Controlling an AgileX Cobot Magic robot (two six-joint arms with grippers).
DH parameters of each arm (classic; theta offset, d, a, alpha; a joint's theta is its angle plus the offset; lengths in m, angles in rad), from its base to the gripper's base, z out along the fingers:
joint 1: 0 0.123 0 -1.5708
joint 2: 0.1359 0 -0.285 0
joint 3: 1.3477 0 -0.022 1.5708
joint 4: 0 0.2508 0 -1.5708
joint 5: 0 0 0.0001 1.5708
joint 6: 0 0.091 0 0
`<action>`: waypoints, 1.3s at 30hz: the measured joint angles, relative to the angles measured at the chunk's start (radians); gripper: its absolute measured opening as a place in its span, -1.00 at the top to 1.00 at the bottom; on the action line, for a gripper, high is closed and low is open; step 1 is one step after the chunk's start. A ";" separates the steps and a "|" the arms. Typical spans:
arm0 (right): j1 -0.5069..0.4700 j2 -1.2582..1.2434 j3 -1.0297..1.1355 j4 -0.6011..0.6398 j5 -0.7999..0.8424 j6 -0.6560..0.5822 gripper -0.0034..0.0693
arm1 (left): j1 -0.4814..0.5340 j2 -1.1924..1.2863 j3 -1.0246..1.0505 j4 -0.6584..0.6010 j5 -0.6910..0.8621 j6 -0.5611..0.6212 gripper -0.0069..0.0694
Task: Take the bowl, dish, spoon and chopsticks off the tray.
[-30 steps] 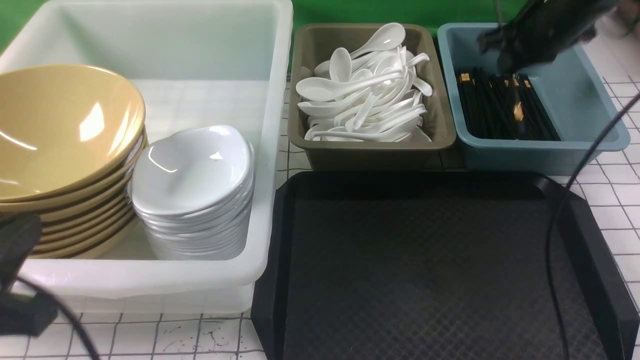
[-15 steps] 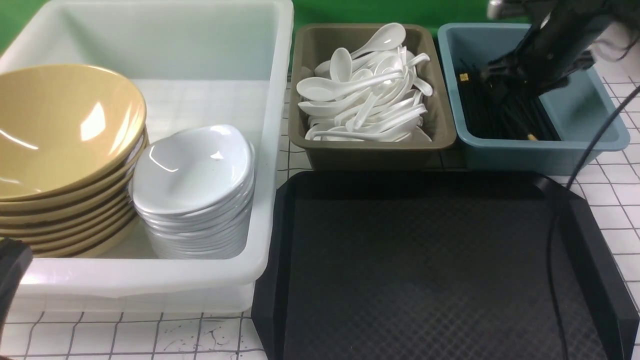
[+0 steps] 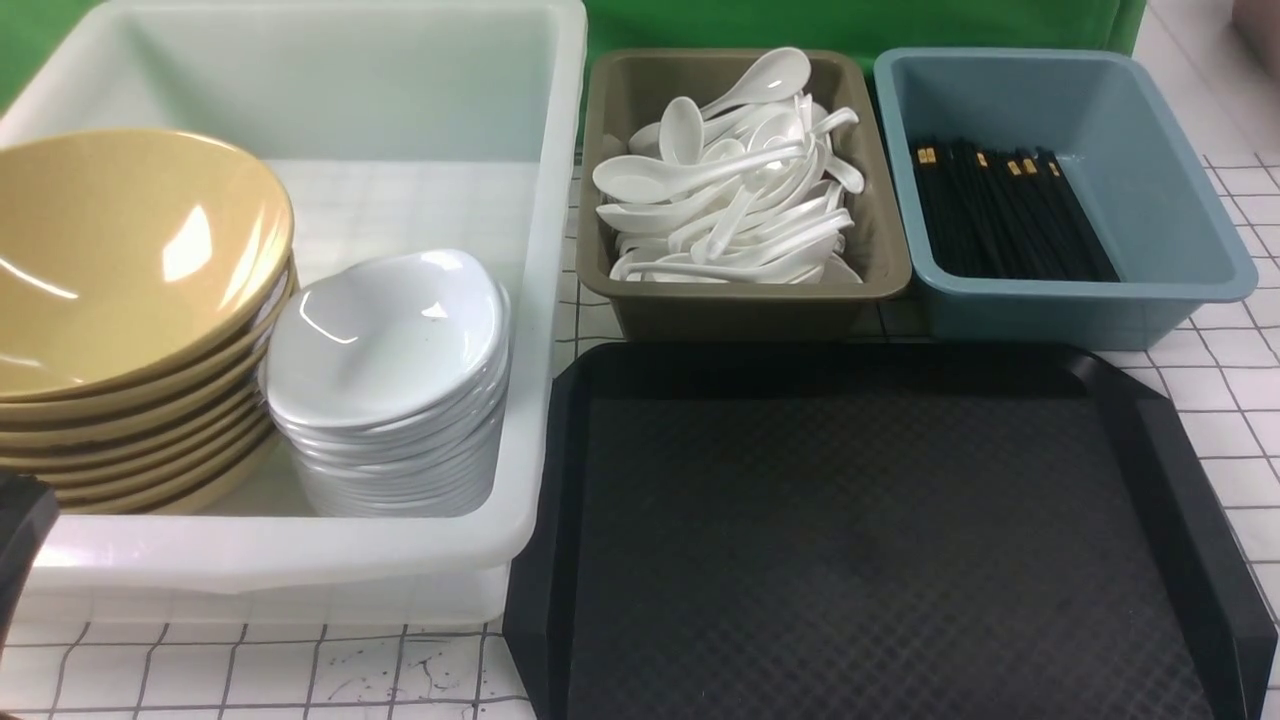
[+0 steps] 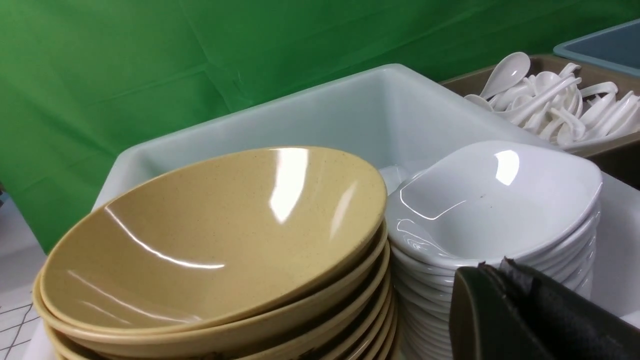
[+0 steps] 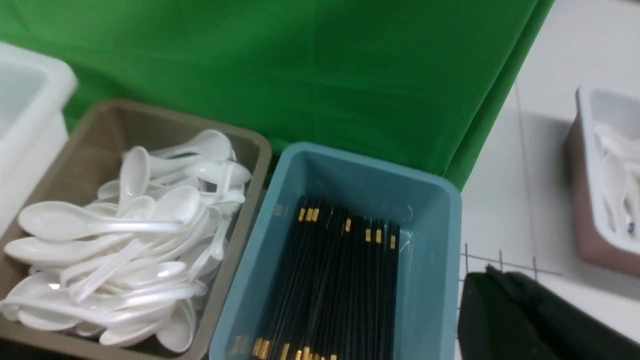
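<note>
1. The chopsticks [image 3: 1010, 215] are lying in the blue bin [image 3: 1170, 190], packed side by side along its left side; their long axes are running front to back, gold-banded thick ends mostly pointing toward the far wall. In the right wrist view a few bands are also showing at the near end [image 5: 330, 285].
2. They are looking thin, black and matte, with small gold bands.
3. The spoons [image 3: 730, 190] are lying heaped in the brown bin [image 3: 870, 270], handles pointing every way; they are glossy white with deep oval scoops.
4. The bowls [image 3: 120, 270] are sitting stacked at the left of the white tub [image 3: 540, 300], mustard yellow and glossy, the top one tilting toward the left.
5. The dishes [image 3: 385, 340] are sitting stacked just beside the bowls, touching them, white and glossy.
6. The tray [image 3: 560, 560] is lying in front of the two bins, black, its diamond-textured floor bare.
7. No writing is readable anywhere.
8. The left gripper [image 4: 505, 280] is sitting closed near the tub's front left corner, gripping nothing.
9. The right gripper [image 5: 492, 285] is showing closed in its wrist view, gripping nothing.
</note>
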 joint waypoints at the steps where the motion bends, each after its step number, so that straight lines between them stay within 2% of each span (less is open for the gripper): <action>1: 0.000 -0.101 0.129 0.000 -0.074 -0.003 0.81 | 0.000 0.000 0.000 0.000 0.000 0.000 0.85; 2: 0.000 -0.101 0.129 0.000 -0.085 -0.003 0.81 | 0.000 0.000 0.000 0.000 0.000 0.000 0.85; 3: 0.000 -0.241 0.312 0.011 -0.194 -0.006 0.81 | 0.000 0.000 0.000 0.000 0.000 0.000 0.85; 4: 0.000 -0.315 0.408 0.016 -0.264 -0.007 0.81 | 0.000 0.000 0.000 0.000 0.000 0.000 0.85; 5: 0.000 -0.315 0.408 0.017 -0.278 -0.007 0.81 | 0.000 0.000 0.000 0.000 0.000 0.000 0.85; 9: 0.000 -0.668 0.841 0.030 -0.604 -0.015 0.81 | 0.000 0.000 0.000 0.000 0.000 0.000 0.85; 13: 0.000 -0.830 1.045 0.033 -0.730 -0.017 0.81 | 0.000 0.000 0.000 0.000 0.000 0.000 0.85; 21: 0.000 -1.053 1.365 0.035 -0.749 -0.004 0.81 | 0.000 0.000 0.000 0.001 0.000 0.000 0.85; 27: 0.000 -1.118 1.558 0.036 -0.749 -0.001 0.81 | 0.000 0.000 0.000 0.001 0.000 0.000 0.85; 36: -0.019 -1.206 1.780 0.036 -0.814 0.068 0.81 | 0.000 0.000 0.000 0.002 0.000 0.000 0.85; 39: -0.031 -1.303 1.786 0.036 -0.730 0.083 0.81 | 0.000 0.000 0.000 0.002 0.000 -0.001 0.85</action>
